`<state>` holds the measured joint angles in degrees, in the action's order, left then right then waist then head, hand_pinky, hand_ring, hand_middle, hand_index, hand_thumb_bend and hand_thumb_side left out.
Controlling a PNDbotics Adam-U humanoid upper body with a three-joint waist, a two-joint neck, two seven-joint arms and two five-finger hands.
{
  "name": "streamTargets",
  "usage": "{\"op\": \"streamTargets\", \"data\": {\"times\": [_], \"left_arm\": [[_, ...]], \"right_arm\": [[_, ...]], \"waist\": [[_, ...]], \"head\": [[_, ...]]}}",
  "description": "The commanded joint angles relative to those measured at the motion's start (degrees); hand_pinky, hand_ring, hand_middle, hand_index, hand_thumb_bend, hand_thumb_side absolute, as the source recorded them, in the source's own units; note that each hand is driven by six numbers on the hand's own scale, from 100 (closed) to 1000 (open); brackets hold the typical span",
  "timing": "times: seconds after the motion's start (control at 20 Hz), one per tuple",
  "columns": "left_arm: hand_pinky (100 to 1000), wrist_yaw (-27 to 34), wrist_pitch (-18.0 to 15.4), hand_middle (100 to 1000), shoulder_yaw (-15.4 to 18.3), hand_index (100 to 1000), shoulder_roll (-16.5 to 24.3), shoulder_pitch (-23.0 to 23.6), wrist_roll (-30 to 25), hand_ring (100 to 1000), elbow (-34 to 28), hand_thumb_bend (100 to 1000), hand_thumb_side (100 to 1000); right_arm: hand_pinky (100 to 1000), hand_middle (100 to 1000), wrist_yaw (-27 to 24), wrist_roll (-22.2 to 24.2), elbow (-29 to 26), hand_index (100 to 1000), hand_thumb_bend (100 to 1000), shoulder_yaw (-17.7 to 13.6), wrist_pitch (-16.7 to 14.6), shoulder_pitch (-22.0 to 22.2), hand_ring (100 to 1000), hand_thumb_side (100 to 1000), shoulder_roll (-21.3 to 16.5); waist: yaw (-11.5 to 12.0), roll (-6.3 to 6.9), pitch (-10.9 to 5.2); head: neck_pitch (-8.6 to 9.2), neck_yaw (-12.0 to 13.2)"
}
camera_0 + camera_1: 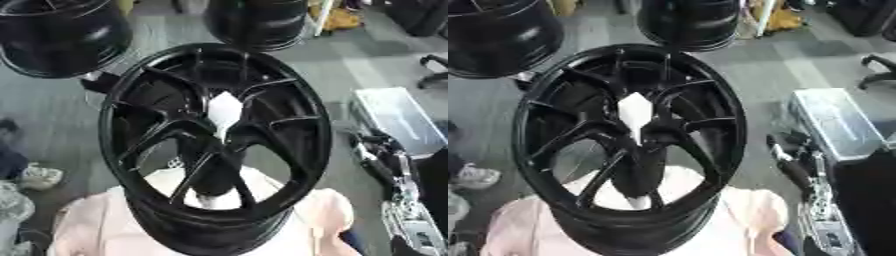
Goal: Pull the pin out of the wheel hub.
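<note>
A black spoked wheel hub (114, 130) stands tilted on a pale pink support (87, 225) in the middle of the view. A white pointed pin (224, 112) sticks in its centre bore, between the spokes. My right arm, black with silver parts, comes up along the right edge. Its hand (372, 147) shows as a dark shape just right of the wheel's rim, apart from the pin. Whether that hand touches the rim is unclear. My left hand shows in neither view.
Two more black wheels are held up off the floor behind, at top left (52, 35) and top middle (258, 22). A silver case (398, 120) lies at the right, near a black chair (433, 70). A shoe (35, 177) shows at the left.
</note>
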<state>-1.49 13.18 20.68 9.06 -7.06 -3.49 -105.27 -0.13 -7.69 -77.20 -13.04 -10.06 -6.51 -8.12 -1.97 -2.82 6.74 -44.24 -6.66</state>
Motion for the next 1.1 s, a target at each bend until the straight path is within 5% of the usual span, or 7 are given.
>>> {"op": "streamTargets", "data": {"times": [0.05, 0.5, 1.1], "left_arm": [[697, 0.2, 0.1, 602, 0.1, 636, 0.6, -0.3, -0.2, 618, -1.1, 274, 688], [697, 0.1, 0.2, 602, 0.1, 636, 0.6, -0.1, -0.4, 618, -1.1, 273, 689], [698, -0.1, 0.3, 603, -0.2, 636, 0.9, 0.2, -0.9, 619, -0.9, 272, 691]], "right_arm": [[651, 683, 0.1, -0.3, -0.7, 818, 470, -0.3, -0.1, -0.3, 559, 342, -0.7], [651, 683, 0.6, -1.0, -0.6, 819, 474, -1.2, -0.1, -1.2, 558, 348, -2.7], [669, 697, 3.6, -2.5, -3.6, 833, 457, -2.7, -0.1, -12.9, 574, 409, -18.5]], "waist": [[0.0, 0.09, -0.69], [0.0, 0.0, -0.95], [0.6, -0.48, -1.5]], "head": [[0.12, 0.0], [0.12, 0.1], [0.12, 0.2]]}}
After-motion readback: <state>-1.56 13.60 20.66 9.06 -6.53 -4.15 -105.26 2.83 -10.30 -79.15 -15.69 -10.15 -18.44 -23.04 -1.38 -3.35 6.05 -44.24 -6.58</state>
